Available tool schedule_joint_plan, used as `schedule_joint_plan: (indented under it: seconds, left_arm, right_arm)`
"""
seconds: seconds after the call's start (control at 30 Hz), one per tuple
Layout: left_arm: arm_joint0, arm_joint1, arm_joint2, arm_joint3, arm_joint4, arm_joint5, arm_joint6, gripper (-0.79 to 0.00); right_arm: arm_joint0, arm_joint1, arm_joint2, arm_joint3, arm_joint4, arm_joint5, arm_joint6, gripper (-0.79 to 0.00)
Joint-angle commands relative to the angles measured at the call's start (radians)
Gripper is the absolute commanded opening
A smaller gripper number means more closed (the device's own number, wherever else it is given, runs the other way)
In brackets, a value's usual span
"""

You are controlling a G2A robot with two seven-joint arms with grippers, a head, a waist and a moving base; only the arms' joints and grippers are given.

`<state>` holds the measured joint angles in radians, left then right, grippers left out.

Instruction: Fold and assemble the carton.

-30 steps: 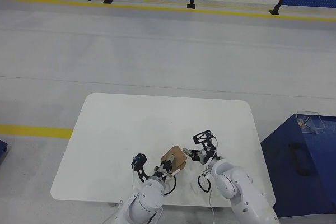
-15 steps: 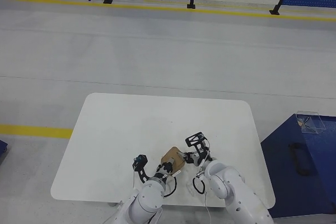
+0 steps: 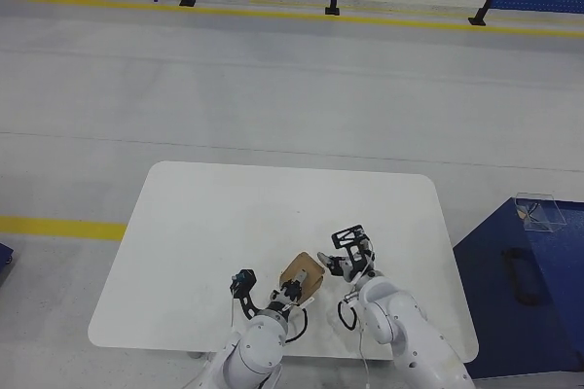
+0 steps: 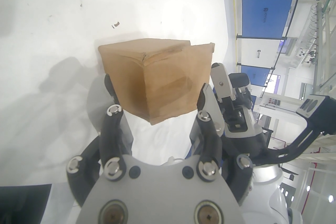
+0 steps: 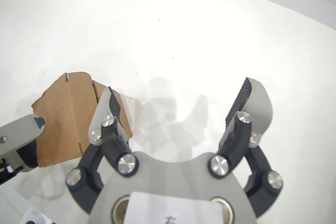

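Observation:
A small brown carton (image 3: 304, 269) is held tilted near the table's front edge, with one corner pointing down in the left wrist view. The carton (image 4: 155, 78) sits between the fingers of my left gripper (image 4: 157, 86), which is partly open around it. My left gripper (image 3: 290, 289) holds it from the near side. My right gripper (image 5: 181, 101) is open just to the right of the carton (image 5: 65, 114), with nothing between its fingers. One of its fingers (image 5: 110, 104) is close to the carton's flap edge. In the top view the right gripper (image 3: 339, 261) sits beside the carton.
The white table (image 3: 273, 204) has free room behind and to the left of the carton. A blue cabinet (image 3: 535, 282) with a small clear box (image 3: 538, 209) on it stands off the table's right side.
My right gripper moved left to the carton, then drew back slightly to the right. The carton shifted a little in the left gripper's hold.

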<state>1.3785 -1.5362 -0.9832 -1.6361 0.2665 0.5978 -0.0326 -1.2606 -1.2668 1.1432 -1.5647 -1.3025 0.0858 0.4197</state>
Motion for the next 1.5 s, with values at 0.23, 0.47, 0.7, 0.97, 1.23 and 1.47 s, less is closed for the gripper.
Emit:
schedule_joint_plan:
  seconds: [0.23, 0.47, 0.7, 0.97, 1.23, 1.47]
  left_arm:
    - [-0.003, 0.001, -0.009, 0.008, 0.0, -0.011, -0.018, -0.206]
    - [0.002, 0.001, -0.016, 0.004, 0.0, -0.019, -0.025, -0.206]
    - [-0.003, 0.001, -0.026, 0.018, -0.007, -0.013, -0.036, -0.2]
    - [-0.011, 0.0, -0.023, 0.026, -0.006, -0.005, -0.041, -0.212]
    - [-0.014, -0.001, -0.023, 0.027, -0.004, -0.003, -0.047, -0.237]
    - [-0.023, -0.003, -0.018, 0.038, 0.004, 0.018, -0.053, -0.259]
  right_arm:
    - [0.039, -0.009, 0.008, 0.072, 0.038, -0.013, -0.005, 0.0]
    - [0.053, -0.011, 0.015, 0.084, 0.129, -0.131, 0.041, 0.0]
    - [0.05, -0.005, 0.052, 0.078, 0.189, -0.201, 0.069, 0.0]
    - [0.049, -0.007, 0.034, 0.083, 0.183, -0.2, 0.078, 0.0]
    - [0.048, -0.011, 0.012, 0.083, 0.169, -0.197, 0.078, 0.0]
    - [0.052, -0.012, 0.007, 0.089, 0.162, -0.187, 0.08, 0.0]
